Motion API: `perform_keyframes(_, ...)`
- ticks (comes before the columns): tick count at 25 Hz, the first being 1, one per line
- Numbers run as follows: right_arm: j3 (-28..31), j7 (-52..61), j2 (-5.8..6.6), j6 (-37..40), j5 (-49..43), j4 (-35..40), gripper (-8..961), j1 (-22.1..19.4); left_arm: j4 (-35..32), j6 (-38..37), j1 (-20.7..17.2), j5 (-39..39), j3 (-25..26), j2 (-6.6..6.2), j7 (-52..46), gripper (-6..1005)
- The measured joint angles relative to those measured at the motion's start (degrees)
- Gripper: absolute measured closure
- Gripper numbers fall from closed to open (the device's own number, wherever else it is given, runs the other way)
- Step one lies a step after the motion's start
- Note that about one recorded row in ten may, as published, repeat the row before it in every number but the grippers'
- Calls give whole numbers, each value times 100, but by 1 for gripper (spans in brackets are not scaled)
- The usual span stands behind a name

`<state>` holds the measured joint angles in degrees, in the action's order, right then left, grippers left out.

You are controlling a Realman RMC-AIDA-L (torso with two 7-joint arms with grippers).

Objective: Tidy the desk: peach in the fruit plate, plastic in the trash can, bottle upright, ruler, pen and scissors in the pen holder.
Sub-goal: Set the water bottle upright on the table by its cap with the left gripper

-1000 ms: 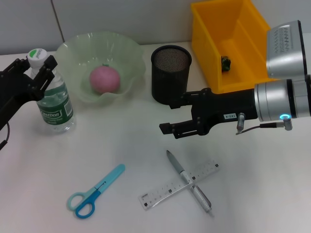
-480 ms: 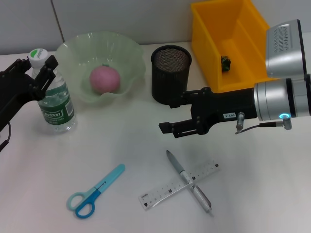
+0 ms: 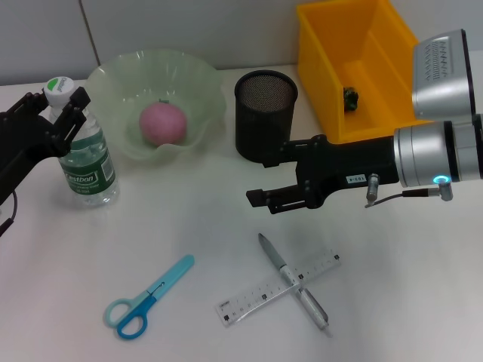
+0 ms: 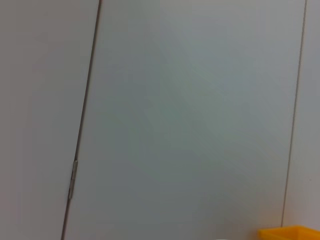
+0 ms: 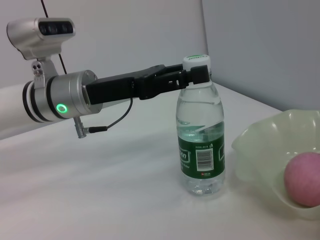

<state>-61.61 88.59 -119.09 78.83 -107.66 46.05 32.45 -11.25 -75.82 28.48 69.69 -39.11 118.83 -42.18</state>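
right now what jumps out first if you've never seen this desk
The left hand closed around the neck of the upright water bottle at the desk's left edge. Next, the pink peach in the pale green fruit plate, and the bright yellow bin behind the right hand, open beside the pen holder.

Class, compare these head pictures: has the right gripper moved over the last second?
No. The right gripper sits at the same spot beside the black mesh pen holder, above the pen.
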Motion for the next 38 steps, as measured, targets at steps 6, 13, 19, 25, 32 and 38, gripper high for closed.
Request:
perform_keyframes(6,-8,0,0,1,2,-4,174,8,8,16,0,0,-1,0,0,520)
perform_keyframes(13,-9,0,0,1,3,-9,174,17,9,39,6,0,-3,0,0,518)
perform_keyframes(19,-9,0,0,0,2,-9,174,16,8,42,9,15,-42,0,1,516)
perform_keyframes(25,-9,0,0,0,0,-9,174,15,-4,15,-3,9,-44,-1,5,514)
perform_keyframes(32,-9,0,7,1,-1,-9,174,19,-56,-27,-5,68,-166,-9,8,400)
perform_keyframes(38,-9,0,9,1,-1,-9,174,23,-59,-74,-28,73,-193,-13,-6,268)
